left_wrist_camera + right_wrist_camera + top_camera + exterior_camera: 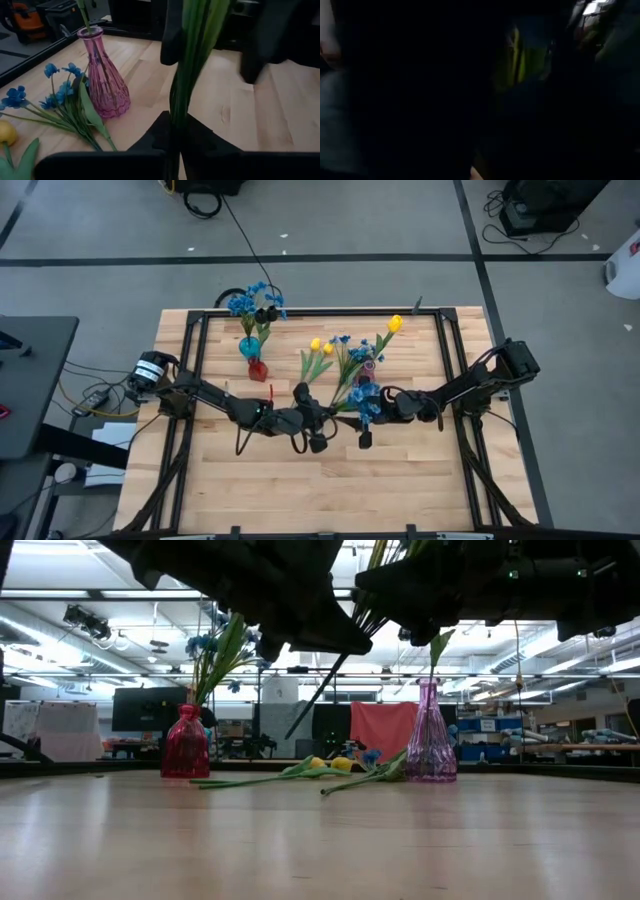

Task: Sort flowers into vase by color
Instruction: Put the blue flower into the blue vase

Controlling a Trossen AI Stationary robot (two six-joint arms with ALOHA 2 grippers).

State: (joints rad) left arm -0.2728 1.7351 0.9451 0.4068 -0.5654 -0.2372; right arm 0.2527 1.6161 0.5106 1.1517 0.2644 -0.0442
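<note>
Flowers lie and stand in several places in the high view: blue blossoms rise from a teal vase with a red vase just beside it, while yellow tulips and loose blue stems lie on the table near a purple vase. The left hand and right hand meet near the middle of the table, close to a blue cluster. Which hand carries that stem is hard to settle from above.

From the low view, both arms hang dark overhead and a stem slants down from them, clear of the table. The red vase and purple vase stand upright, with loose flowers lying between them.

Through the left wrist view, the left hand is closed on a bundle of green stems, held nearly upright. The purple vase, already holding one stem, stands near, with blue flowers flat beside it.

The right wrist view is almost black; the right hand is partly open.

To do this step well, I judge the stem end should hang free and be lowered straight over the narrow neck of the matching vase, slowly, since a sideways nudge could tip it.
</note>
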